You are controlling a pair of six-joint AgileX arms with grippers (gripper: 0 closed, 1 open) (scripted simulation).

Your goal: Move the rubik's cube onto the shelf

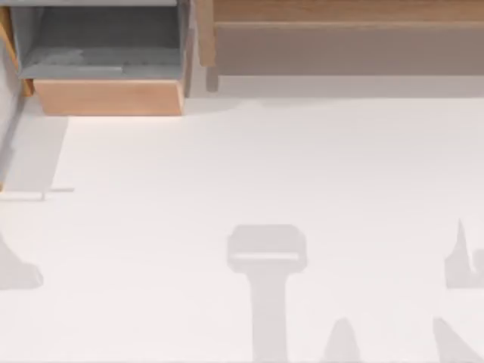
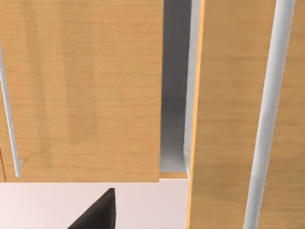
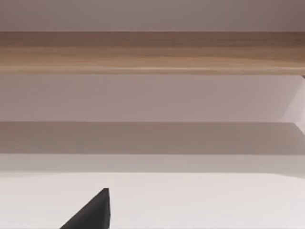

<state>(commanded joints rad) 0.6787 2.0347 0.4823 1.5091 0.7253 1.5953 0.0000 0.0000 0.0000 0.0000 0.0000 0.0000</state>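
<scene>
The rubik's cube is out of view. The shelf (image 1: 340,11) runs along the back right of the table, with a light-brown plank top, a wooden side post (image 1: 204,38) at its left end and a shaded grey-brown recess below. The right wrist view faces this shelf (image 3: 152,52) from a short way off, with a dark part of my right gripper (image 3: 90,212) at the picture's lower edge. A dark part of my left gripper (image 2: 95,214) shows in the left wrist view, close in front of wooden panels.
A shorter wooden box (image 1: 106,97) with a grey interior stands at the back left, and its panels (image 2: 81,95) and pale grey rails face the left wrist camera. Arm shadows (image 1: 266,249) fall on the white table (image 1: 227,166).
</scene>
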